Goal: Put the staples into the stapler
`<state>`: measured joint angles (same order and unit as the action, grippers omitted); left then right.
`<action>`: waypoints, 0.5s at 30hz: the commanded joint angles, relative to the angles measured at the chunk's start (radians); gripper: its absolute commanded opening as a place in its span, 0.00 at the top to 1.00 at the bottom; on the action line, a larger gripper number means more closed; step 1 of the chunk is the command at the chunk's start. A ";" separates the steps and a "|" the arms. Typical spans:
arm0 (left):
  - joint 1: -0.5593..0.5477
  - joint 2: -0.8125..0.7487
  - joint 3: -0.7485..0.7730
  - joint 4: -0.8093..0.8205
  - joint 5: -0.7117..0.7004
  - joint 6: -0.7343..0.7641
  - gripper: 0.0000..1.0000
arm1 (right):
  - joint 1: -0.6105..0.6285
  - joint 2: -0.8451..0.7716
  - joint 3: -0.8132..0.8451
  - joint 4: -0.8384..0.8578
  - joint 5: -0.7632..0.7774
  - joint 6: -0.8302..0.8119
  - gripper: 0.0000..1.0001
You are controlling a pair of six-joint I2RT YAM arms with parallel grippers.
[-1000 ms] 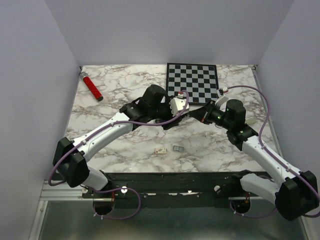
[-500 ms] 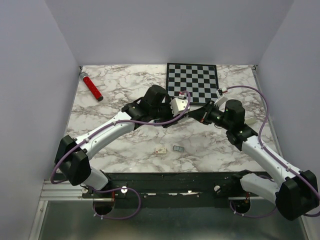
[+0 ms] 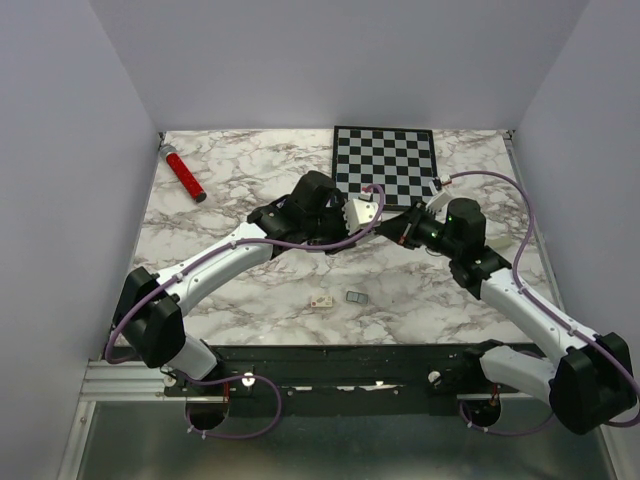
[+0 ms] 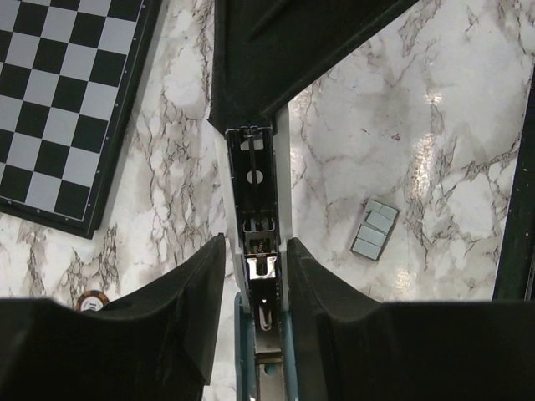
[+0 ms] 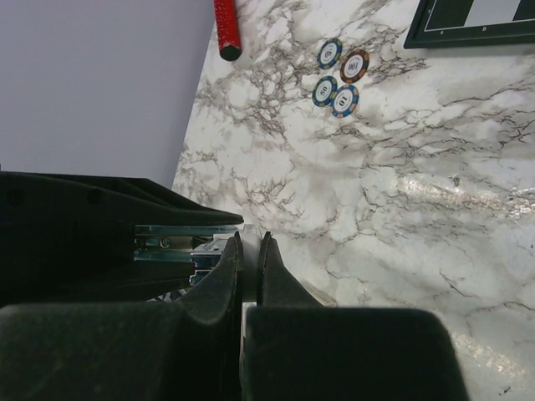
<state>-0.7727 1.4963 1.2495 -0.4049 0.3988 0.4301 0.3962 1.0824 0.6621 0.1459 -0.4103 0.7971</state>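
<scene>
Robotics lab test cell: we record a marble-patterned table (image 3: 240,170) boxed in by plain lilac walls (image 3: 60,200), with a left arm (image 3: 215,262) and right arm (image 3: 530,312) bolted to a black rail (image 3: 330,356) at its near edge. We also list purple cables (image 3: 490,173), an aluminium frame (image 3: 95,385) and assorted props: checkerboard (image 3: 385,162), red cylinder (image 3: 185,175), poker chips (image 5: 338,79).

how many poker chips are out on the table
4 poker chips, in a tight two-by-two cluster on the table beside the chessboard corner, right wrist view: upper left, upper right, lower left, lower right. The top view hides them; more may be hidden.
</scene>
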 commanded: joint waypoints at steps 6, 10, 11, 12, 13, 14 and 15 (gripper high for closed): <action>-0.004 0.010 0.014 -0.027 0.058 0.042 0.75 | 0.009 0.013 -0.007 0.052 -0.027 0.021 0.99; -0.002 0.004 -0.005 -0.071 0.035 0.067 0.84 | 0.009 0.010 -0.019 0.027 -0.015 -0.001 0.97; -0.004 0.001 -0.018 -0.078 0.016 0.074 0.86 | 0.009 0.008 -0.025 0.023 -0.013 -0.004 0.92; 0.000 0.001 -0.025 -0.090 0.005 0.078 0.87 | 0.009 0.007 -0.030 0.014 -0.013 -0.010 0.87; 0.000 -0.001 -0.033 -0.095 -0.005 0.088 0.87 | 0.009 0.005 -0.035 0.012 -0.007 -0.010 0.78; 0.001 -0.001 -0.044 -0.103 -0.026 0.094 0.89 | 0.009 0.002 -0.039 0.009 -0.002 -0.012 0.72; 0.003 0.001 -0.048 -0.121 -0.034 0.098 0.90 | 0.009 -0.002 -0.048 0.001 0.005 -0.018 0.67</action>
<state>-0.7727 1.4982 1.2396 -0.4408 0.4114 0.4721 0.4023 1.0924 0.6434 0.1547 -0.4114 0.8013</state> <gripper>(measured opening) 0.324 0.251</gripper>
